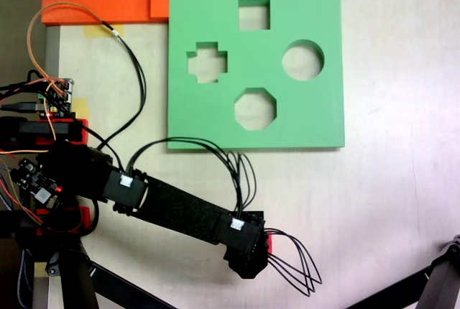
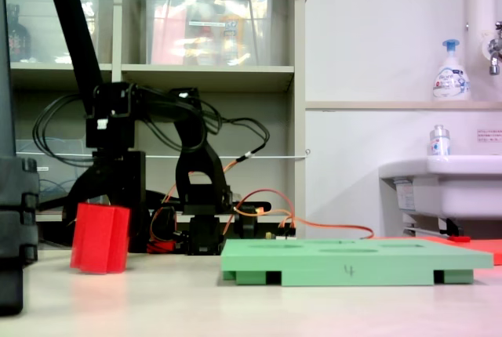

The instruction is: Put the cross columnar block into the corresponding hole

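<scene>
**Red foam block upright on the table, left of the green board**

Red foam, bright and matte: the cross columnar block (image 2: 100, 238) stands upright on the pale tabletop (image 2: 259, 306) in the low fixed view, its side fluted by vertical ridges and grooves that hint at the plus-shaped section. It sits well to the left of the green foam board (image 2: 353, 262) in that view, with bare table between them, and just in front of the arm's dark lower links. In the fixed view from above, only a thin sliver of red (image 1: 268, 242) peeks out at the edge of the black gripper head, so most of the block is hidden there.

The green board (image 1: 316, 108) lies flat on the table and carries four cutouts: a square at the top, a round one at the right, an octagonal one at the bottom and the corresponding hole (image 1: 207, 62), plus-shaped, at the left. All four are open to the table surface beneath.

The gripper (image 1: 250, 260) hangs over the table below the board's lower edge, its black arm reaching across from the base at the left, with loops of black cable trailing off it. The jaws are underneath the head and closed on the block, which keeps them partly apart.
</scene>
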`<act>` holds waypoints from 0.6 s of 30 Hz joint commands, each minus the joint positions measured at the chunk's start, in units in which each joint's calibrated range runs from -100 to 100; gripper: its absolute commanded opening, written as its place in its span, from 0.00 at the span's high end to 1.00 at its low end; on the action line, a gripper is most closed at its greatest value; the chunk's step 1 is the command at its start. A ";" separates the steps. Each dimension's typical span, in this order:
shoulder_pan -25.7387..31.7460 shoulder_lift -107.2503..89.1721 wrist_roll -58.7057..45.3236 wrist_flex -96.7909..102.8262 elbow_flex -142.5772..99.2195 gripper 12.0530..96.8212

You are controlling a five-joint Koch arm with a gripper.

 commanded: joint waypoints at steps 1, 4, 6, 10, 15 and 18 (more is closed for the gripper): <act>0.15 -0.48 0.63 -3.33 0.78 0.69; 0.88 -5.37 2.05 -3.33 0.68 0.69; 1.56 -9.00 3.08 -3.33 0.68 0.69; 3.37 -16.54 4.84 -3.33 0.68 0.69; 6.59 -24.50 8.11 -3.33 0.38 0.69; 9.23 -28.41 10.26 -3.33 0.48 0.69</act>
